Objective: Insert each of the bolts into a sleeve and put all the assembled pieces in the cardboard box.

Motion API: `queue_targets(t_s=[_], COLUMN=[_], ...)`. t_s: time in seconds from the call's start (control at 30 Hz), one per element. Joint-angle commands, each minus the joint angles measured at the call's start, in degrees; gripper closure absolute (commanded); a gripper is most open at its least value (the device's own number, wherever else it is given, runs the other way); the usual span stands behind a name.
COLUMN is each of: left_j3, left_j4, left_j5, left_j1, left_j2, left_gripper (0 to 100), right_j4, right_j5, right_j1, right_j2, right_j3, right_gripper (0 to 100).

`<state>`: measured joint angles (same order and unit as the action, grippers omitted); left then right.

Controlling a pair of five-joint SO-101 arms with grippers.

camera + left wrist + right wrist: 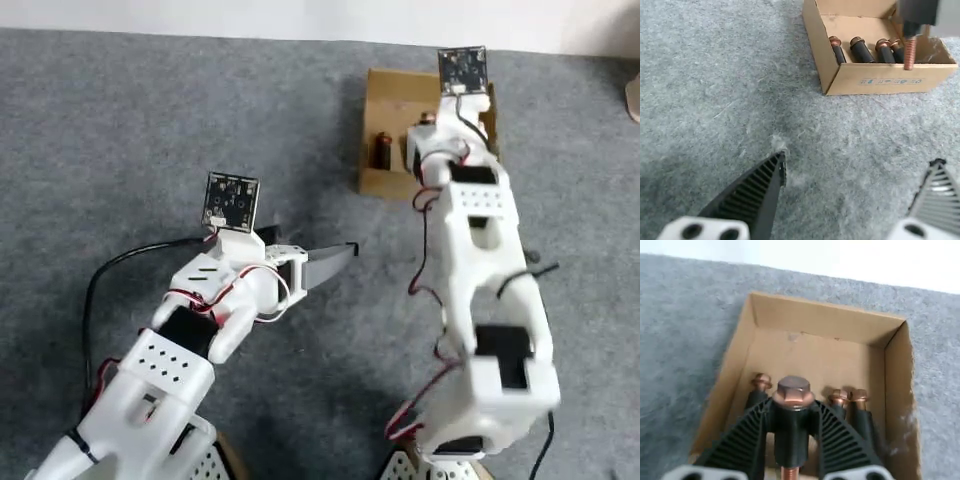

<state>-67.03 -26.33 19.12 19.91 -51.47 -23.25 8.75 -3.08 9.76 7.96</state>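
Cardboard box (880, 80) shows four assembled pieces (860, 50) in left wrist view; right tool (792, 407) clamps another sleeved bolt (792, 390), left tool (858, 159) gapes.

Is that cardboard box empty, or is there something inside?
Not empty. Several sleeved bolts lie side by side in the cardboard box, and the right gripper holds one more sleeved bolt above it.

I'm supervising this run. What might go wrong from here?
The right pincer holds a copper bolt in a black sleeve above the brown cardboard box, where assembled pieces already lie. Released, it might land on them and bounce out. Its threaded shank appears close to the box's wall, so lowering may snag it.
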Motion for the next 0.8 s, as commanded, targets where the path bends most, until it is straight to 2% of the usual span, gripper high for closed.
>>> queue_targets(t_s=[0.0,0.3,0.7,0.77], left_j3=[1.45,1.27,0.22,0.22], left_j4=[0.18,0.09,0.18,0.18], left_j5=[-0.44,-3.25,-3.25,-3.25], left_j1=[-0.4,1.19,1.19,1.19], left_j2=[-0.75,-0.75,-0.75,-0.75], left_gripper=[60,60,60,60], right_j4=[1.36,1.19,-0.04,-0.75], right_j5=[0.18,0.18,0.35,0.44], right_j1=[1.54,4.62,3.91,3.82], right_j2=[5.49,17.89,18.95,18.86], right_j3=[-10.68,-21.76,-20.53,-19.56], right_gripper=[99.5,99.5,99.1,96.4])
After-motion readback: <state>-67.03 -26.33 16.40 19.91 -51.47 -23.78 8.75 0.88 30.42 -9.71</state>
